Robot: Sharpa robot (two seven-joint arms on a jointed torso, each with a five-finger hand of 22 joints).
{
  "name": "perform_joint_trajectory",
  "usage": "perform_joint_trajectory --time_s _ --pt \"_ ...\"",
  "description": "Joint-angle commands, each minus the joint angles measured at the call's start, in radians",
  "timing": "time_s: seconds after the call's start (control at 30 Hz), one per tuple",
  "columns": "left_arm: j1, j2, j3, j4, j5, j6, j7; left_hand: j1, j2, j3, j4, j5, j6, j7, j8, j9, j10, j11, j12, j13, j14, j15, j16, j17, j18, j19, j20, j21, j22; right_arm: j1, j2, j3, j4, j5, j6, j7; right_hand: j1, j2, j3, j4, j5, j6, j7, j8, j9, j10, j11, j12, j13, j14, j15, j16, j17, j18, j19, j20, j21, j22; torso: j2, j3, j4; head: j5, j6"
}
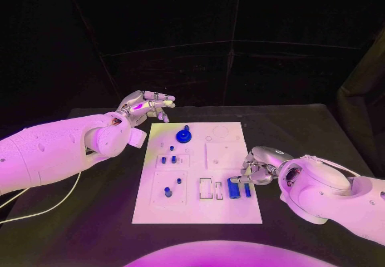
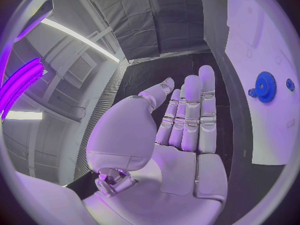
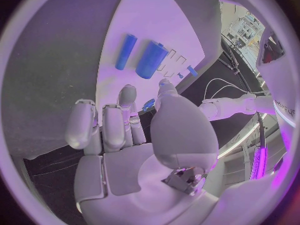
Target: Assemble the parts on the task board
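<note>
The white task board (image 1: 241,211) lies mid-table. A blue gear (image 1: 183,135) stands near its far edge, and the left wrist view shows the gear (image 2: 265,86) too. Several small blue pegs (image 1: 168,192) stand in the board's left part. A thick blue cylinder (image 1: 233,189) and a thin one (image 1: 247,190) lie near the right edge. My right hand (image 1: 257,169) hovers well above them and pinches a small blue part (image 3: 149,104) between thumb and finger. My left hand (image 1: 148,105) is raised beyond the board's far left corner, fingers straight, holding nothing.
A pale cable (image 1: 48,208) trails over the black table under my left arm. Bare table lies to the right of the board and beyond its far edge. The board (image 3: 156,20) and both cylinders (image 3: 151,60) lie ahead of my right fingertips.
</note>
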Motion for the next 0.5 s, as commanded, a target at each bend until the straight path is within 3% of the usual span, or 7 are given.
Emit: perform_joint_trajectory --time_s 0.03,0.17,0.5 --pt "0.001 0.002 0.001 -0.002 0.004 0.009 0.003 -0.008 0.000 -0.002 0.006 0.004 -0.006 -0.002 0.006 -0.001 -0.008 0.002 0.006 0.001 -0.008 0.002 0.005 -0.001 0.020 -0.001 0.004 -0.007 -0.001 -0.007 0.015 0.000 -0.003 -0.042 0.040 -0.038 0.001 0.016 -0.005 0.000 -0.004 -0.006 0.000 0.009 0.005 -0.011 0.000 0.007 0.009 0.035 -0.008 0.008 0.005 -0.012 -0.001 -0.004 0.006 0.003 0.002 0.0004 -0.0019 0.006 -0.002" --pt "0.001 0.003 0.000 -0.004 0.004 0.012 0.001 -0.008 0.000 -0.002 0.006 0.004 -0.006 -0.002 0.006 -0.001 -0.008 0.002 0.006 0.001 -0.008 0.002 0.005 -0.001 0.020 -0.001 0.004 -0.007 -0.001 -0.014 0.030 -0.001 -0.008 -0.054 0.052 -0.039 0.003 0.018 -0.005 0.000 -0.004 -0.007 -0.001 0.013 0.008 -0.011 -0.001 0.010 0.015 0.036 -0.009 0.011 0.010 -0.013 0.001 -0.004 0.008 0.008 0.002 -0.0016 -0.0008 0.006 -0.003" --pt "0.001 0.003 0.000 -0.008 0.004 0.013 -0.003 -0.009 0.000 -0.003 0.007 0.004 -0.007 -0.002 0.007 -0.001 -0.009 0.002 0.007 0.001 -0.009 0.002 0.005 -0.002 0.020 -0.001 0.004 -0.007 -0.002 -0.021 0.051 -0.001 -0.011 -0.058 0.110 -0.053 0.010 0.028 -0.006 -0.002 -0.001 -0.008 -0.002 0.023 0.018 -0.016 -0.002 0.006 0.022 0.036 -0.009 0.013 0.013 -0.013 0.002 -0.004 0.011 0.011 0.003 -0.0008 -0.0012 0.009 -0.006"
